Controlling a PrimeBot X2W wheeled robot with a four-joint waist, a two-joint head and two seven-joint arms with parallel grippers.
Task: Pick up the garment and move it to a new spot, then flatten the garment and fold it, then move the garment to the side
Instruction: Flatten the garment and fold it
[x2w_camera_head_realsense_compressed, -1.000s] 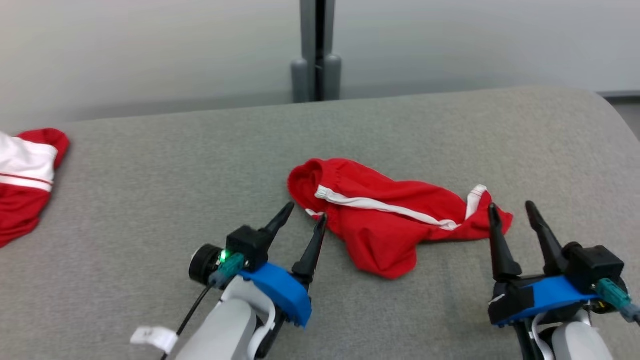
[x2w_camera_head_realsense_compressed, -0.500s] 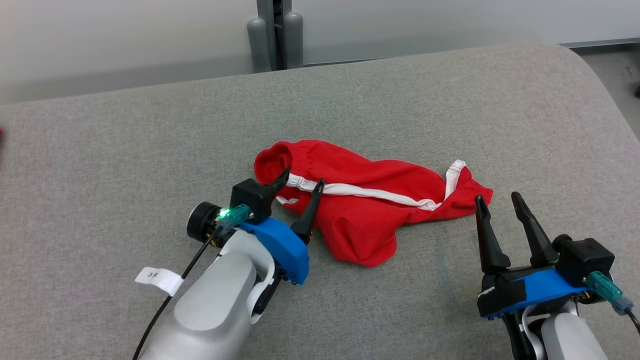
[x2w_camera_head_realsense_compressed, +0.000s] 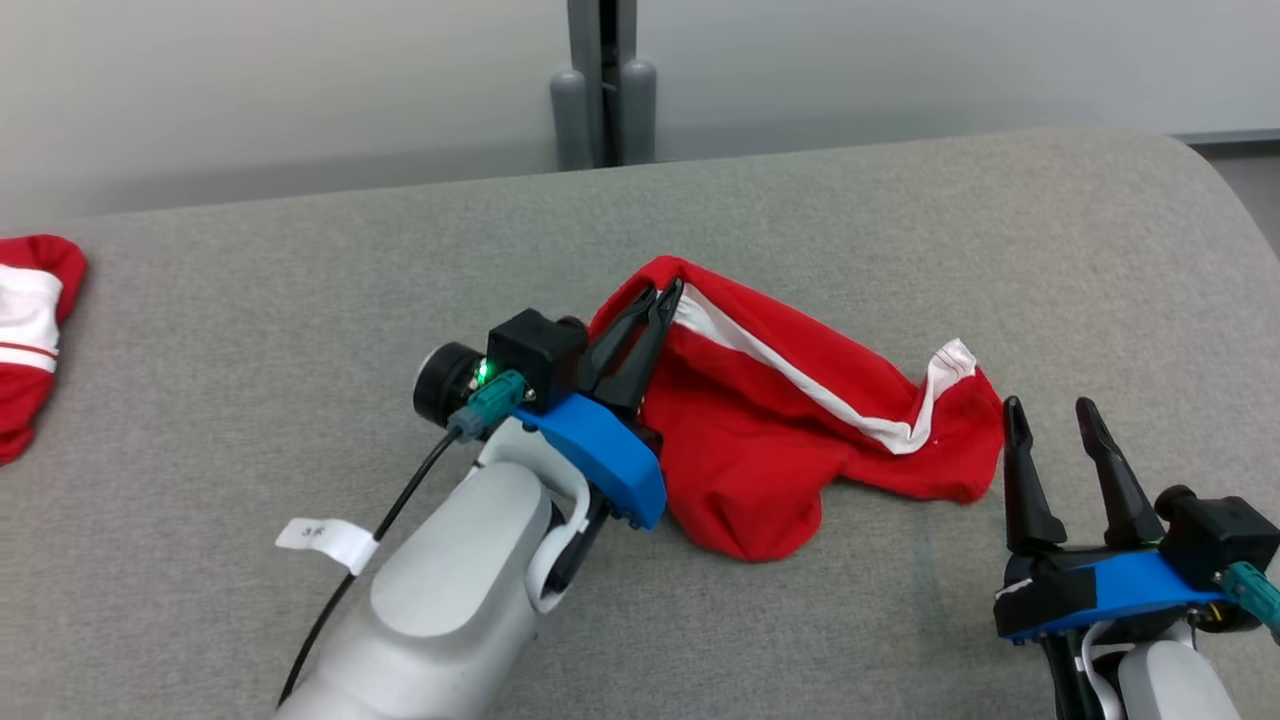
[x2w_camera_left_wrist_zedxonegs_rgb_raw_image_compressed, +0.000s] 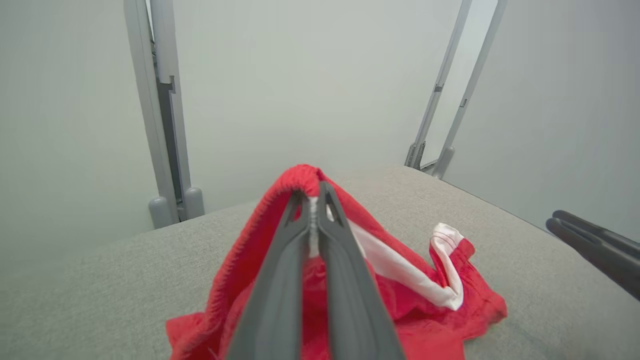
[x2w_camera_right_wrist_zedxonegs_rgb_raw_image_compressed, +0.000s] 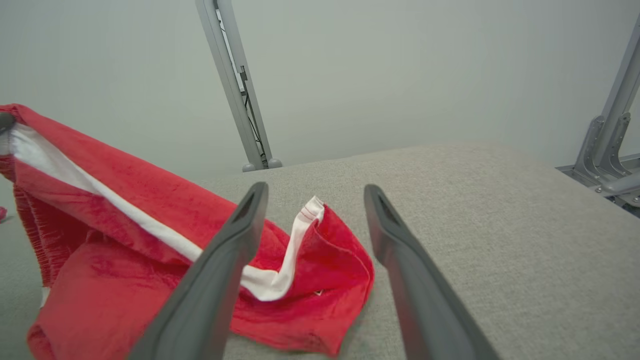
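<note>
**A:** What has been changed in the last second?

**B:** The left gripper (x2w_camera_head_realsense_compressed: 664, 290), spread wide a moment ago, has been clenched on the gathered waistband of the red shorts (x2w_camera_head_realsense_compressed: 800, 400). That end has been lifted off the table (x2w_camera_head_realsense_compressed: 250, 300). The rest of the cloth is left trailing down to the right of those jaws, with its lower part resting on the table.

**A:** What is meant by that for the task?

**B:** The pick-up is judged to have begun, and the carry to a new spot is not yet done. The right gripper (x2w_camera_head_realsense_compressed: 1049, 405) is kept released, with nothing held.

**A:** What is added by each view?

**B:** In the head view, a second red-and-white garment (x2w_camera_head_realsense_compressed: 30, 330) is shown far to the left of the left jaws, well apart. In the left wrist view, the white stripe is shown pinched right at the jaw tips. In the right wrist view, the white-trimmed leg hem (x2w_camera_right_wrist_zedxonegs_rgb_raw_image_compressed: 307, 215) is seen lying just ahead of the open jaws, towards their left.
</note>
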